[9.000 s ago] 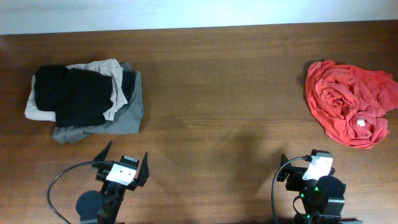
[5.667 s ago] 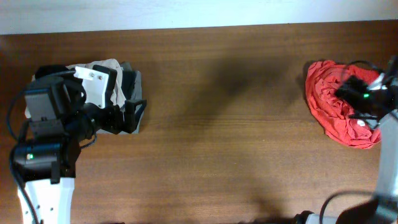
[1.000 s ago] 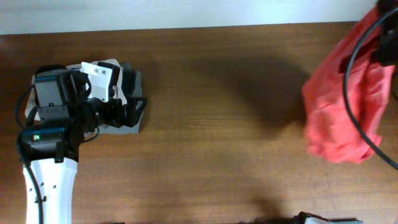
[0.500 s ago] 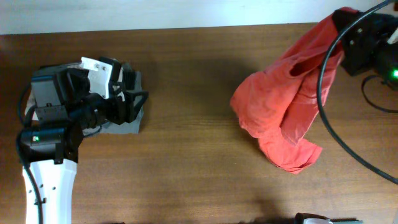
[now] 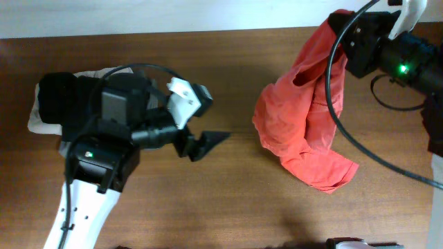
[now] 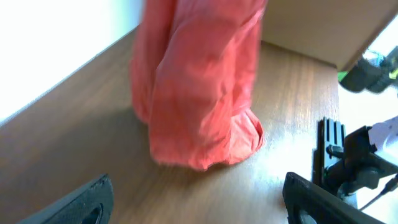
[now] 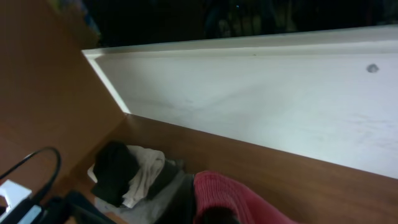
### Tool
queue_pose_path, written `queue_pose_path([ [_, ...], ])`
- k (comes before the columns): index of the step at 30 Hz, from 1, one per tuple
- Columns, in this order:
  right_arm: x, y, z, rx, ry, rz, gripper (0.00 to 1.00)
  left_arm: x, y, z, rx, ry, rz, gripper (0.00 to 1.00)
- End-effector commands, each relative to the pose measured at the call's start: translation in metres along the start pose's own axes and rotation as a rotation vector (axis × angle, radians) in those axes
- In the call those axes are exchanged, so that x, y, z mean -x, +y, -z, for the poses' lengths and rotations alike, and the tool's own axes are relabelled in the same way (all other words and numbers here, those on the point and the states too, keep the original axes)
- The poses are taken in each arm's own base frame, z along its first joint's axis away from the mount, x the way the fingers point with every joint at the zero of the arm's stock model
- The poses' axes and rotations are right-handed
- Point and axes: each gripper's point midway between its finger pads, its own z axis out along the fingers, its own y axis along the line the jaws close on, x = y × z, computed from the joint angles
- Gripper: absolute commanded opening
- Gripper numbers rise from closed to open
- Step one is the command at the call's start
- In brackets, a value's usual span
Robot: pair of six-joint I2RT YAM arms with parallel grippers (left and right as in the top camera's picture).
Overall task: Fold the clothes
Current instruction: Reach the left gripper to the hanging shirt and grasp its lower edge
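Brown wooden bench [image 5: 228, 207]: the T-shirt [image 5: 297, 131], lately bunched at three o'clock, now hangs at two o'clock from the right tool [image 5: 340, 22], clamped on it. The left tool [image 5: 199, 122], wide and empty, has swung toward it; spreading likely follows.

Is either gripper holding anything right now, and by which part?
The right gripper is shut on the T-shirt, pinching a bunched fold at its top; the rest hangs to the table. The left gripper is open and empty.
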Motion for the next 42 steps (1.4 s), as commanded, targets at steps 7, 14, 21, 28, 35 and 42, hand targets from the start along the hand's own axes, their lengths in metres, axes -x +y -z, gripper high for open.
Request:
queue_pose_path([
  [7, 0.015, 0.062, 0.039, 0.14, -0.077, 0.082, 0.04, 0.035, -0.006, -0.028, 0.031, -0.079, -0.248, 0.97],
  [14, 0.012, 0.085, 0.048, 0.252, -0.069, 0.092, 0.04, 0.046, 0.004, -0.052, 0.023, -0.129, -0.296, 0.98],
  [21, 0.012, 0.086, 0.048, 0.259, -0.066, 0.074, 0.04, 0.051, -0.016, -0.068, -0.105, -0.174, -0.32, 0.97],
  [28, 0.015, 0.076, 0.046, 0.198, -0.077, 0.072, 0.04, 0.037, -0.037, -0.075, -0.17, -0.119, -0.288, 0.97],
  [35, 0.017, 0.064, 0.041, 0.142, -0.086, 0.068, 0.04, 0.037, -0.052, -0.071, -0.26, -0.138, -0.276, 0.91],
  [42, 0.02, 0.056, 0.039, 0.101, -0.096, 0.068, 0.04, 0.033, -0.063, -0.071, -0.313, -0.128, -0.257, 0.39],
])
